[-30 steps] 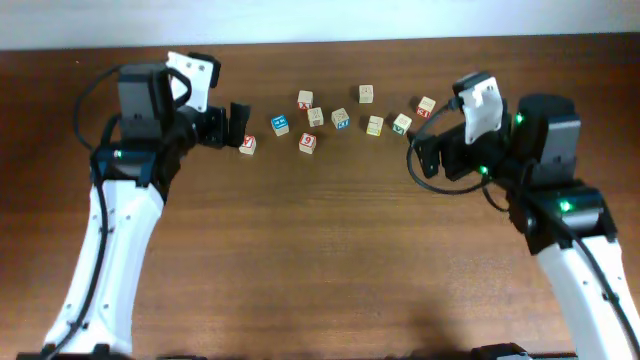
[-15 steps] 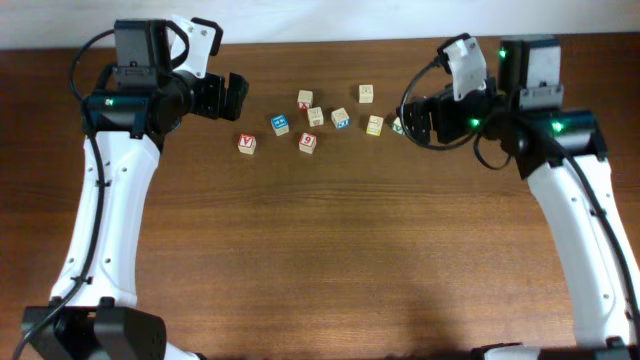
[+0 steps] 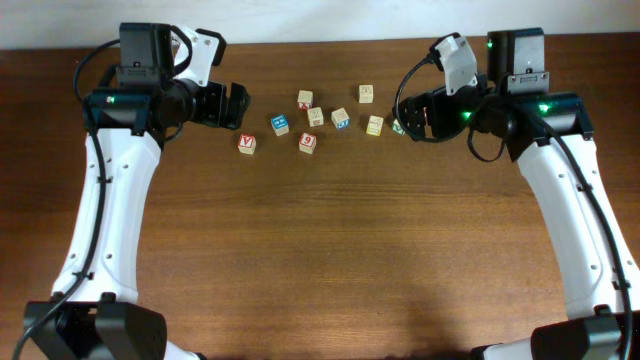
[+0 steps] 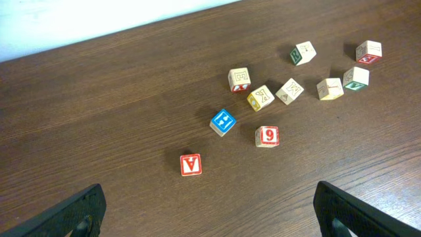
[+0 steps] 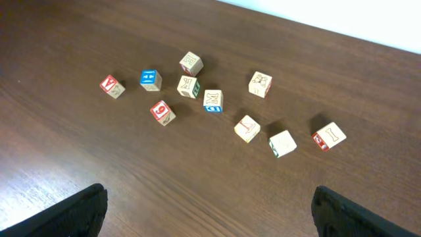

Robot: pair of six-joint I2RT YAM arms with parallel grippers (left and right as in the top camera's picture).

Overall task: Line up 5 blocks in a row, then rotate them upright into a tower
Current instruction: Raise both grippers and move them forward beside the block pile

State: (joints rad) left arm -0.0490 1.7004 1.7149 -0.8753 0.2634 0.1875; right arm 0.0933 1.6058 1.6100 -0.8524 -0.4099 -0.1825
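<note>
Several small wooden alphabet blocks lie scattered on the far middle of the table. Among them are a blue-faced block [image 3: 280, 124] [image 4: 223, 122] [image 5: 150, 79], a red "9" block [image 3: 307, 142] [image 4: 267, 136] [image 5: 162, 112], a blue-marked block [image 3: 341, 119] [image 5: 212, 101], a yellow-marked block [image 4: 260, 97] and a green-marked block [image 4: 356, 78] [image 5: 283, 143]. My left gripper [image 3: 238, 105] [image 4: 207, 197] hangs open just left of the cluster, holding nothing. At the cluster's right end my right gripper [image 3: 408, 115] [image 5: 209, 197] is open and empty, partly covering a block from above.
A red-faced letter cube [image 3: 246, 144] [image 4: 191, 164] [image 5: 112, 86] sits nearest the left gripper. Pale cubes [image 3: 366, 93] [image 3: 305, 99] lie toward the back edge, another with a red side [image 5: 329, 136] at the far right. Bare brown tabletop [image 3: 320, 250] stretches in front.
Both arms have swung back toward the table's far edge. The right gripper moved up and left to the cluster's right end. Both grippers stayed open; no block moved.
</note>
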